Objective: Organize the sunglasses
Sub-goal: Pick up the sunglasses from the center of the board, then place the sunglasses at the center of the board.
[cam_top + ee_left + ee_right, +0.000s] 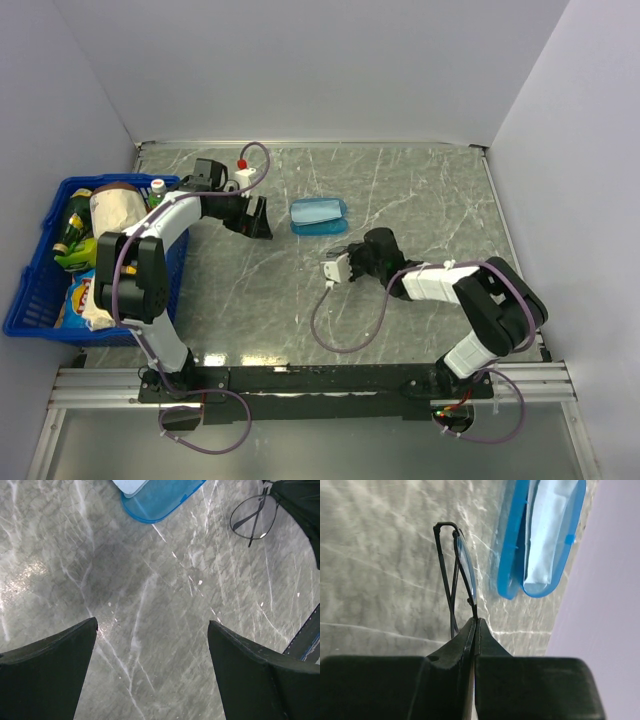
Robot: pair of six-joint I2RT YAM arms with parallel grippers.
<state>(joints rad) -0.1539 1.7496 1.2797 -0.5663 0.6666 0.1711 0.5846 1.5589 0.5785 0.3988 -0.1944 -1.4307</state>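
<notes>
The sunglasses (465, 567), a thin black wire pair with clear lenses, stand edge-on just above the marble table, and my right gripper (476, 621) is shut on their frame. In the left wrist view the sunglasses (254, 517) hang at the top right from the black right gripper (295, 500). From above, the right gripper (352, 248) sits just below the open blue case (319, 215), and the sunglasses (338, 250) show only as faint lines. A light-blue cloth (545, 530) lies inside the case (512, 555). My left gripper (152, 625) is open over bare table, left of the case (160, 500).
A blue basket (40, 290) full of groceries stands at the table's left edge beside the left arm. A purple cable (335, 335) loops on the table in front of the right arm. Grey walls close in on three sides.
</notes>
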